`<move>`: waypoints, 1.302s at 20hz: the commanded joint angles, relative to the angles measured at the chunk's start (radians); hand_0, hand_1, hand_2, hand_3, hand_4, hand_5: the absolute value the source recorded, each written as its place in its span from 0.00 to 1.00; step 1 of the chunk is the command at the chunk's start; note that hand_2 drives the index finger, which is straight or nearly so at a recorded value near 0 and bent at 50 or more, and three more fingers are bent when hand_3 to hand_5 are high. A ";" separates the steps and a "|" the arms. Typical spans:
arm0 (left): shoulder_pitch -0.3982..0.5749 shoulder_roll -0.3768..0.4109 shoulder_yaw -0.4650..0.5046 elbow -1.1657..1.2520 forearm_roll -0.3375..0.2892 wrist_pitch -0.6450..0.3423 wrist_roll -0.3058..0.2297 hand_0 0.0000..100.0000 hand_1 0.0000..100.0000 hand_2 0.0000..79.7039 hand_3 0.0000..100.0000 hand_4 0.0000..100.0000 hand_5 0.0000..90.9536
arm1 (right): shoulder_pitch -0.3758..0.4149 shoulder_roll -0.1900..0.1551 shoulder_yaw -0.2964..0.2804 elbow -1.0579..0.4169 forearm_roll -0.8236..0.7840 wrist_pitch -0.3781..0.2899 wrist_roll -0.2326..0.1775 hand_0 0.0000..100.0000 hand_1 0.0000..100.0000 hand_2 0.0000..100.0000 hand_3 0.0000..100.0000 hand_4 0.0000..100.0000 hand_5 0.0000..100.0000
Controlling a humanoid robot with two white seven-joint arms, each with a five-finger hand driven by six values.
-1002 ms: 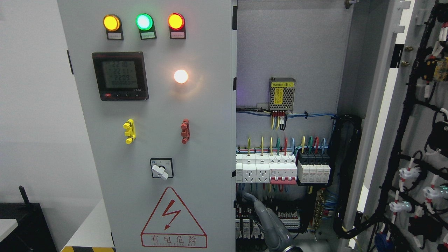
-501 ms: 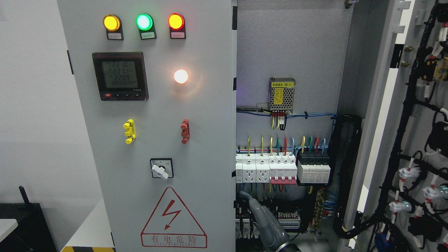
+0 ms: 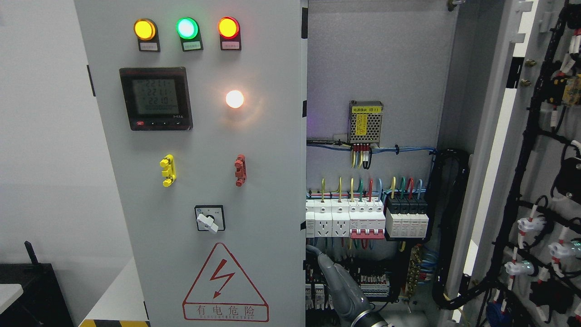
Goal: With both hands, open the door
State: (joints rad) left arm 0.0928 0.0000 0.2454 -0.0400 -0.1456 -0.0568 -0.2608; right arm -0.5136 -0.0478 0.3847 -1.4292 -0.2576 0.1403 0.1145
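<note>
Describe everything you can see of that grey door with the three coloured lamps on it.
The left door is a tall, pale grey panel, apparently painted metal, standing closed beside the open cabinet bay. It carries amber, green and red lamps on top, a digital meter, a glowing white lamp, yellow and red handles, a rotary switch and a red lightning warning triangle. A grey robot hand reaches toward its right edge.

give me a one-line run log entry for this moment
right door: open | left door: closed | hand: at left door's inner edge | grasp: unclear
</note>
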 commanded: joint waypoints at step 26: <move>-0.001 -0.021 0.000 0.000 0.000 0.000 0.000 0.00 0.00 0.00 0.00 0.03 0.00 | -0.065 0.002 0.002 0.090 -0.058 0.004 0.059 0.11 0.00 0.00 0.00 0.00 0.00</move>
State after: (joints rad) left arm 0.0925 0.0000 0.2454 -0.0399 -0.1458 -0.0568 -0.2608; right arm -0.5698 -0.0455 0.3907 -1.3623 -0.3143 0.1431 0.1601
